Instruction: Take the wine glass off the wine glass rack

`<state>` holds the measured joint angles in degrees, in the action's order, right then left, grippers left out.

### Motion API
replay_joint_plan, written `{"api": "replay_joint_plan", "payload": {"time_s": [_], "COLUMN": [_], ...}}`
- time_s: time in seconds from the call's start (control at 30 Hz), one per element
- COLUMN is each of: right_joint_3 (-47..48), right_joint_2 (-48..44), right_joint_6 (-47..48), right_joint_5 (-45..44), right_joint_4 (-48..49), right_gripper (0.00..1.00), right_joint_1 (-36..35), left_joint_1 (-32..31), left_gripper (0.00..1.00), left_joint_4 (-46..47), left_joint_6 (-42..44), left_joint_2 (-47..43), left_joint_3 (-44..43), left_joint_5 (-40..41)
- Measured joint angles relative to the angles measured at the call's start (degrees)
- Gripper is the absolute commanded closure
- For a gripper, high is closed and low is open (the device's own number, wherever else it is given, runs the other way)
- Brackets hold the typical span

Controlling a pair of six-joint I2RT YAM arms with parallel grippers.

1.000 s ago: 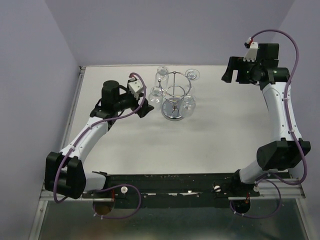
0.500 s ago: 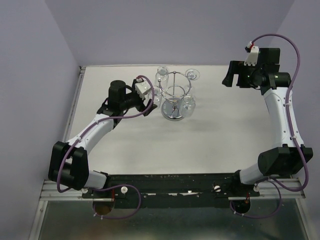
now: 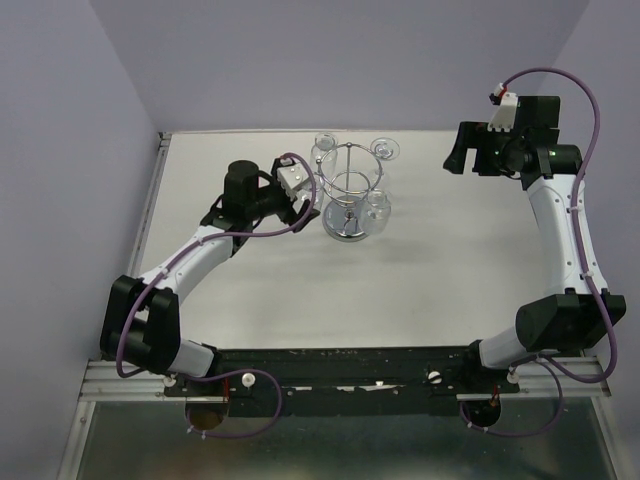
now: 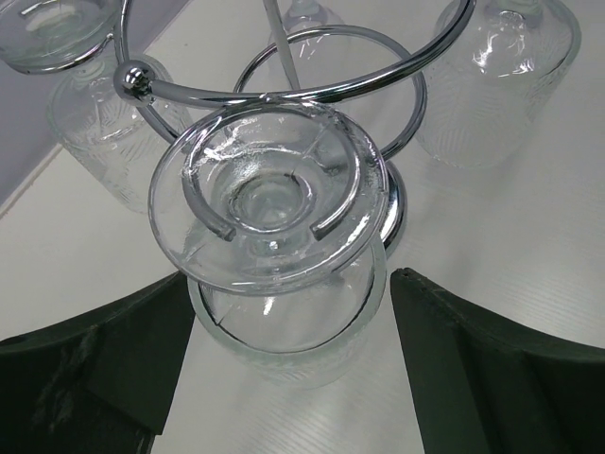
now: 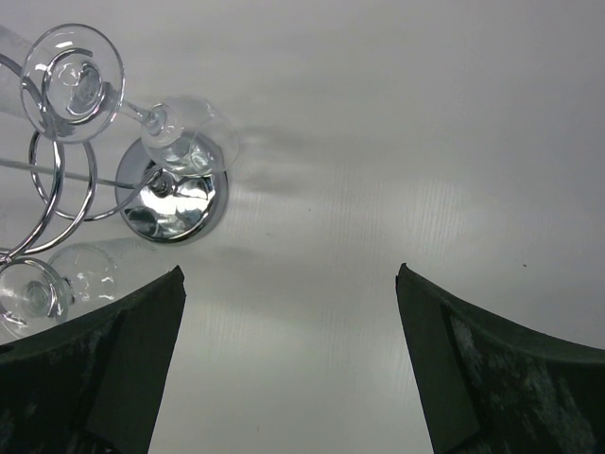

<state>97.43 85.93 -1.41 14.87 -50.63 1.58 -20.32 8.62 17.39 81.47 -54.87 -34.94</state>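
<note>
Top external view: the wine glass rack [image 3: 350,195] stands upright on the white surface [image 3: 430,290], in the far half and nearer to the left arm than to the right arm.
Place of the wine glass [image 4: 274,227]: it hangs upside down on the side of the rack that faces the left arm. Its round foot sits in a looped wire hook and its bowl points down.
State of the left gripper [image 3: 303,203]: it is just beside the left side of the rack. Its fingers [image 4: 104,369] are spread apart, with the bowl of the wine glass between them. Whether they touch the bowl, I cannot tell.
State of the right gripper [image 3: 458,155]: it is over the far right part of the surface, well apart from the rack. Its fingers [image 5: 492,369] are spread apart and hold nothing.
Other glasses [image 4: 501,76]: they hang upside down on other hooks of the rack.
Mirrored base [image 5: 172,203]: round, flat on the surface.
</note>
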Motion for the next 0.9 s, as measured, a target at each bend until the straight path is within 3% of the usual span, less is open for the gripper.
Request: {"api": "replay_joint_plan", "payload": {"time_s": [0.37, 0.57, 0.9], "right_joint_3": [0.00, 0.00, -0.59], "right_joint_2": [0.44, 0.85, 0.85], "right_joint_6": [-0.02, -0.02, -0.02], "right_joint_5": [1.14, 1.33, 1.36], "right_joint_4": [0.00, 0.02, 0.13], "right_gripper": [0.00, 0.01, 0.01], "right_joint_1": [0.00, 0.00, 0.00], "left_joint_1": [-0.94, -1.44, -1.46], "left_gripper": [0.02, 0.09, 0.30], "left_joint_4": [1.11, 2.01, 1.90], "left_joint_6": [-0.63, -0.94, -1.07], "left_joint_2": [0.50, 1.88, 1.81], "left_joint_3": [-0.31, -1.38, -1.40], "left_joint_5": [0.00, 0.04, -0.04]}}
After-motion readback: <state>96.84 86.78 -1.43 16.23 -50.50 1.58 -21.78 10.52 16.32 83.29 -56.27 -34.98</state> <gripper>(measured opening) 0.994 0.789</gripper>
